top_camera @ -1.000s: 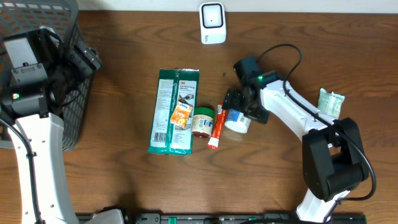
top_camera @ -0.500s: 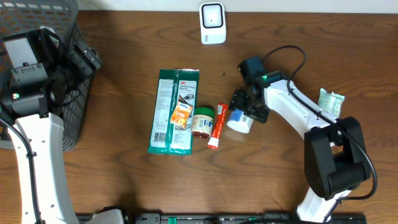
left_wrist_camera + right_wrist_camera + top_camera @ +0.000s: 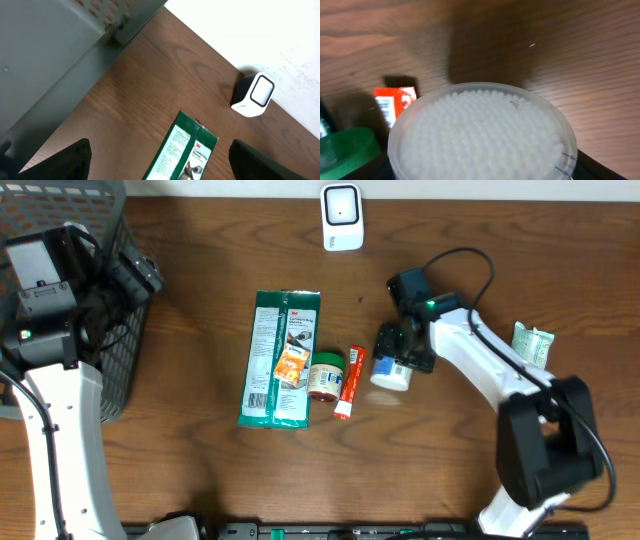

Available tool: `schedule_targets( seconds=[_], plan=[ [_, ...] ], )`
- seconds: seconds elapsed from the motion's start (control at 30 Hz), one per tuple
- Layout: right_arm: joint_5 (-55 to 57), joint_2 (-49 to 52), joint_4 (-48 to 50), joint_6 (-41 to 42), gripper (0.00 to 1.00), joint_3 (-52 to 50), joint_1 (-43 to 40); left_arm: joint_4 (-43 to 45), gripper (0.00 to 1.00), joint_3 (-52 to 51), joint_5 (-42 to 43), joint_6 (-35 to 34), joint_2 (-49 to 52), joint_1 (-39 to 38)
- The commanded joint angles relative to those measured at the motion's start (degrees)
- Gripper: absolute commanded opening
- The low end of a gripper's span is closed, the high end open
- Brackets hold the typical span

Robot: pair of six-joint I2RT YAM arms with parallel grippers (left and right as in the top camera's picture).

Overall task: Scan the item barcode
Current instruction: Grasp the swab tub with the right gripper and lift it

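Right gripper (image 3: 397, 362) clasps the swab tub (image 3: 392, 378), just beside the red tube (image 3: 349, 382).
Overhead: tub partly hidden under the gripper, barcode not legible, scanner (image 3: 342, 217) well apart; left wrist: left gripper (image 3: 160, 147) spread wide, green packet (image 3: 186, 150) cut off below; right wrist: tub's round face toward the lens, fingers (image 3: 600, 167) barely showing at the corners.

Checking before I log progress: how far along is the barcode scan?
Nothing looks scanned yet. In hand: the right gripper straddles the round clear plastic tub of cotton swabs; whether it has a firm grip cannot be told. Remaining: lift the tub and show its barcode to the white scanner, which stands well away at the far edge.
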Motion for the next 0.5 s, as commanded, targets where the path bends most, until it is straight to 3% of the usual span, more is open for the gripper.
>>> schedule_targets(
  seconds=[0.0,0.33,0.47],
  plan=[
    [5.55,-6.47,-1.01,-2.84,0.68,0.72,0.11,0.00,0.86,0.92,-0.76,-0.02,-0.31,0.20],
    [20.48,-11.69,-3.50,-5.16,0.68,0.44,3.19,0.00,0.86,0.92,-0.76,-0.02,-0.31,0.20],
    [24.94,-11.69,-2.29,-5.14,0.63,-0.85,4.61,0.00,0.86,0.92,-0.76,-0.02,-0.31,0.20]
  ],
)
